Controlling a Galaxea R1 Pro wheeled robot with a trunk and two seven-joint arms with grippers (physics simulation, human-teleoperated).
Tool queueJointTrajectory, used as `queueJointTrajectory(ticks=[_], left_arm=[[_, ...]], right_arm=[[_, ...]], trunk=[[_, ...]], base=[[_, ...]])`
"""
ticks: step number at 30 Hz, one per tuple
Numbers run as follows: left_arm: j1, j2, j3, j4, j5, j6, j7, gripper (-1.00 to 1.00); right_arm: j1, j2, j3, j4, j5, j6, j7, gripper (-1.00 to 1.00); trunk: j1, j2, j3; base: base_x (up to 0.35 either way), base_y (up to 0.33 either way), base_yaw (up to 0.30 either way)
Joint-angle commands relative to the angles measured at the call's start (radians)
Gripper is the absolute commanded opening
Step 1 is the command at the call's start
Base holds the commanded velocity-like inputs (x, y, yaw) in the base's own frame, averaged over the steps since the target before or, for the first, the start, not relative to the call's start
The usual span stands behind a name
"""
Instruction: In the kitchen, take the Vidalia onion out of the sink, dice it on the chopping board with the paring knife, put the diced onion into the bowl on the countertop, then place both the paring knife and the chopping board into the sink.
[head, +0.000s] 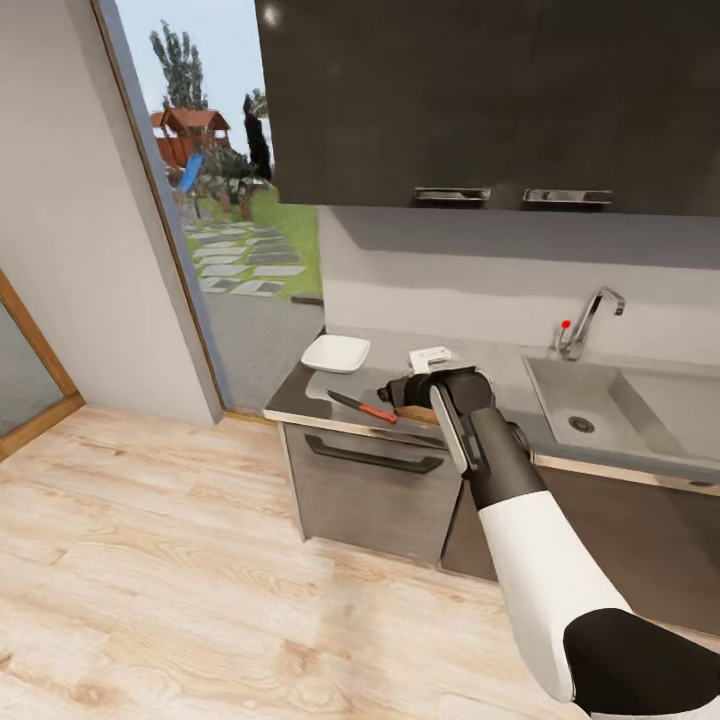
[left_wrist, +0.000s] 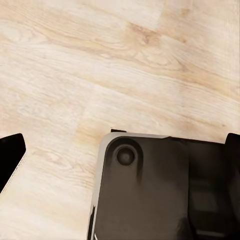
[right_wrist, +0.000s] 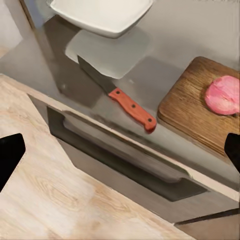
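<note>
The robot's right arm (head: 500, 470) reaches out over the dark grey countertop (head: 300, 395) of the kitchen, its right gripper (head: 400, 392) hanging above the front edge near the paring knife (head: 362, 406). In the right wrist view the knife (right_wrist: 116, 94) lies flat on the countertop (right_wrist: 200, 30), its dark blade pointing toward the white square bowl (right_wrist: 102, 15) and its orange-red handle toward the chopping board (right_wrist: 192, 112), close to the board's corner but apart from it. A pink onion (right_wrist: 223, 95) sits on the wooden board. The two dark fingertips (right_wrist: 10, 157) show at opposite edges of that view, spread wide with nothing between them. The bowl (head: 336, 353) stands behind the knife, toward the pale backsplash. Further along the countertop, the grey sink (head: 590, 405) lies well apart from the board, with a curved chrome tap (head: 590, 320) bearing a red dot behind it. Glossy black upper cabinets (head: 480, 100) hang overhead. The left wrist view looks down on the light wood floor (left_wrist: 100, 75) and a dark part of the robot's base (left_wrist: 160, 190); two dark fingertips show at its opposite edges, and the left gripper is spread wide. No writing or brand can be read anywhere.
</note>
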Motion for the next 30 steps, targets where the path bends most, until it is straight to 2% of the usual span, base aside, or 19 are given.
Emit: queueJointTrajectory(ticks=[1,4,10,17,19,23,25,30], left_arm=[[0.0,0.0,0.002,-0.001,0.01,0.001,-0.01,1.0],[0.0,0.0,0.002,0.0,0.01,0.001,-0.01,1.0],[0.0,0.0,0.002,0.0,0.011,0.001,-0.01,1.0],[0.0,0.0,0.002,0.0,0.011,0.001,-0.008,1.0],[0.0,0.0,0.002,0.0,0.011,0.001,-0.008,1.0],[0.0,0.0,0.002,0.0,0.011,0.001,-0.008,1.0],[0.0,0.0,0.002,0.0,0.011,0.001,-0.008,1.0],[0.0,0.0,0.002,0.0,0.011,0.001,-0.008,1.0]], right_arm=[[-0.001,0.0,0.024,0.0,0.01,0.004,0.011,1.0],[-0.001,0.0,0.055,0.0,0.011,0.004,0.013,1.0],[-0.001,0.0,0.067,0.0,0.008,0.003,0.028,1.0],[-0.001,0.0,0.068,0.012,0.006,0.003,0.137,1.0],[-0.001,-0.013,0.068,0.021,0.006,0.003,0.163,1.0],[-0.001,-0.063,0.068,0.073,0.007,-0.002,0.269,1.0],[-0.001,-0.08,0.068,0.09,0.008,-0.003,0.29,1.0],[0.0,-0.095,0.068,0.106,0.009,-0.005,0.303,1.0]], trunk=[[0.001,-0.002,-0.002],[0.001,-0.002,-0.002],[0.001,-0.002,-0.002],[0.001,-0.002,-0.002],[0.001,-0.002,-0.002],[0.001,-0.002,-0.002],[0.001,-0.002,-0.002],[0.001,-0.002,-0.002]], base=[[0.234,0.184,0.0],[0.258,0.167,0.0],[0.306,0.045,0.0],[0.268,0.002,0.0],[0.147,0.0,0.0],[0.122,0.0,0.0],[0.11,0.0,0.0],[0.117,-0.008,0.0]])
